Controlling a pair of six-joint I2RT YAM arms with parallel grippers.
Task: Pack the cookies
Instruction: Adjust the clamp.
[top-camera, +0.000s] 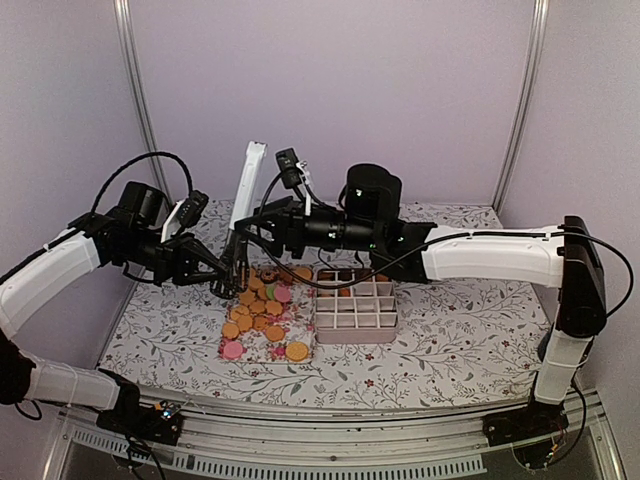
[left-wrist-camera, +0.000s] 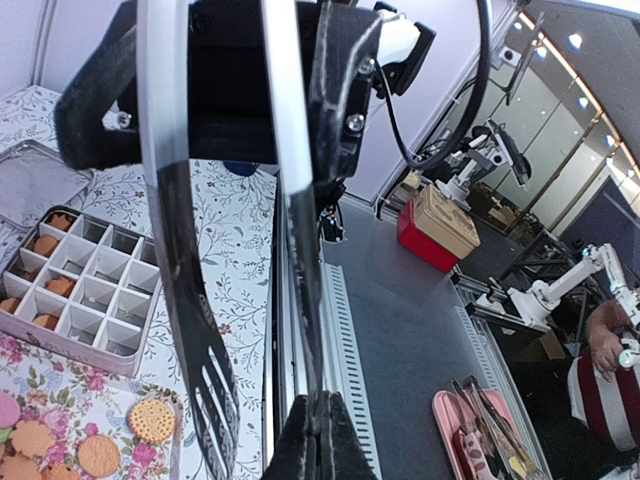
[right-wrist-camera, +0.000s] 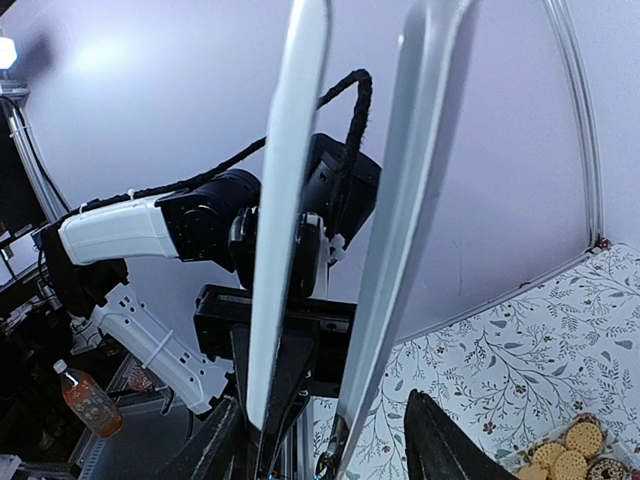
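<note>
On the flowered table (top-camera: 450, 340), near the middle, a flat tray (top-camera: 245, 352) with a rose pattern. On it, most of the cookies (top-camera: 262, 305): mainly golden-orange, a few pink among them, lying loose, many touching one another. Just to the right of the tray, a pale box (top-camera: 355, 328) with a grid of small compartments, and in several of these compartments some orange cookies, one in each. Just beside the box, in the left wrist view, a grey metal lid (left-wrist-camera: 35, 185) flat on the table.

Above the far edge of the tray, a pair of tongs (top-camera: 248, 185), upright: white joined end at the top, dark slotted tips at the bottom, over the cookies. The two arms of the tongs well apart from each other.

As for the left gripper (top-camera: 225, 278): clenched, fingers pressed together on the lower end of one arm of the tongs, clear in the left wrist view.

As for the right gripper (top-camera: 248, 238): placed around the middle of the tongs, one finger at each side of the two white arms, jaws apart. In the right wrist view, a strip of table visible between one finger and the nearer arm, so no squeeze on that side.

Contact between the dark tips and the cookies: not possible to tell.
</note>
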